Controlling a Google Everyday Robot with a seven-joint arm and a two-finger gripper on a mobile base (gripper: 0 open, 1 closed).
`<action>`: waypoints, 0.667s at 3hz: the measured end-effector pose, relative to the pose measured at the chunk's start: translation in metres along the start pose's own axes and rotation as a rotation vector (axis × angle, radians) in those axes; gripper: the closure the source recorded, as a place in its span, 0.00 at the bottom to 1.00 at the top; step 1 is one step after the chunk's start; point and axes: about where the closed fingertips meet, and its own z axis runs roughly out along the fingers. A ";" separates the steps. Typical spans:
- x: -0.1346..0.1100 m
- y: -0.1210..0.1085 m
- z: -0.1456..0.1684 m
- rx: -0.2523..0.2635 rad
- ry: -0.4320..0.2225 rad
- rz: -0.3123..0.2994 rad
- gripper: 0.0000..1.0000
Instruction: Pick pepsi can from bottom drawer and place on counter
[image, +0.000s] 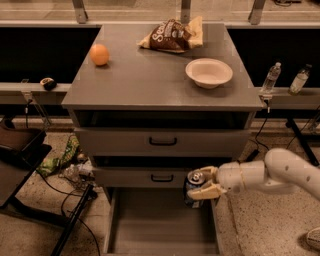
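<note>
The pepsi can (193, 188) is dark blue with a silver top and is held upright in my gripper (206, 182), which is shut on it. The can hangs above the right edge of the open bottom drawer (160, 225), in front of the middle drawer's right end. My white arm (272, 175) reaches in from the right. The counter (150, 75) is the grey cabinet top, well above the can.
On the counter are an orange (99, 54), a chip bag (172, 35) and a white bowl (209, 72). Two upper drawers with black handles (162, 141) are closed. Water bottles (270, 77) stand on the right ledge. Cables and clutter (65, 165) lie on the floor at left.
</note>
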 end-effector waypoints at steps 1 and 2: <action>-0.118 0.021 -0.037 0.022 0.076 -0.049 1.00; -0.210 0.021 -0.062 0.079 0.128 -0.085 1.00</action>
